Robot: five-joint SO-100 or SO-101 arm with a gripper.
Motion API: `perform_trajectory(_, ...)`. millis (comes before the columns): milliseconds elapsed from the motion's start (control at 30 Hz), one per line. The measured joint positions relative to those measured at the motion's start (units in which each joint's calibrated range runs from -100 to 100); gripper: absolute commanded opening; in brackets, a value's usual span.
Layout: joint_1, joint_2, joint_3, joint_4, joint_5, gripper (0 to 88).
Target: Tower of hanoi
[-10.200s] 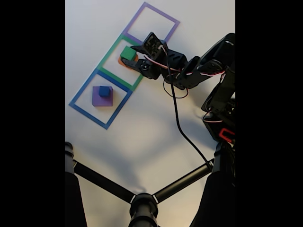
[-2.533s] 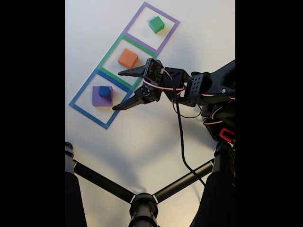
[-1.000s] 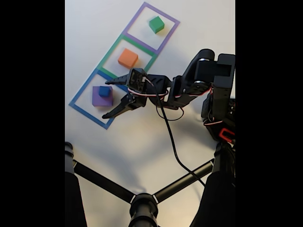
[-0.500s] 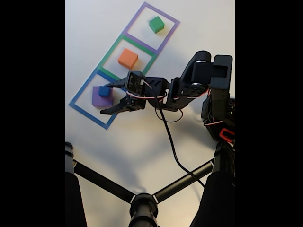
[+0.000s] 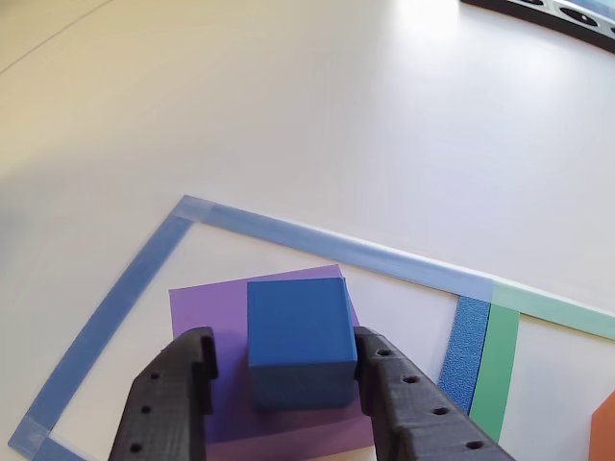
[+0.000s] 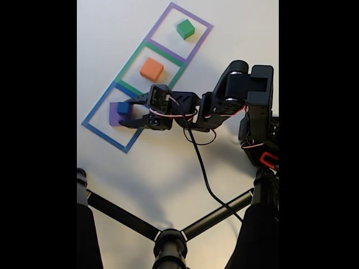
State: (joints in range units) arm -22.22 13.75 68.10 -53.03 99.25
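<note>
Change: since the frames a moment back, end effector [image 6: 124, 112] has slid further over the blue-taped square and now brackets the blue cube; fingers have narrowed from a wide spread. Green cube sat on the orange block ~10 s ago, now sits alone in the purple square.
Tripod legs [image 6: 168, 235]: nearest in fixed view, black, bottom of pic.
End effector: in other view [image 5: 279, 384] two black fingers [image 5: 168, 399] stand either side of blue cube [image 5: 301, 338], jaws apart w/ the cube between. Right finger looks touching or nearly touching the cube's side; small gap at the left finger. Can't tell if clamped yet.
Blue cube: sits on purple block [image 5: 202, 317], roughly centred, upright. Fixed view [image 6: 123, 108] shows it between the finger tips.
Purple block: flat, on counter [image 5: 288, 115] inside blue tape square [image 5: 125, 288]; also fixed view [image 6: 114, 114].
Arm [image 6: 235, 95]: black, reaches in from right of fixed view, cable [image 6: 199, 162] trailing down.
Orange block [image 6: 151, 69]: alone in green tape square [image 6: 126, 67], mid of the row.
Green cube [image 6: 185, 28]: farthest, in purple tape square [image 6: 205, 25], well apart from end effector.
</note>
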Motion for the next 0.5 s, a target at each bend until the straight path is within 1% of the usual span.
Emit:
perform_trajectory(167, -0.1, 0.0, 0.0, 0.0, 0.0, 4.4)
perform_trajectory(267, -0.2, 0.0, 0.0, 0.0, 0.0, 0.4)
perform_trajectory(500, -0.4, 0.0, 0.0, 0.0, 0.0, 0.4)
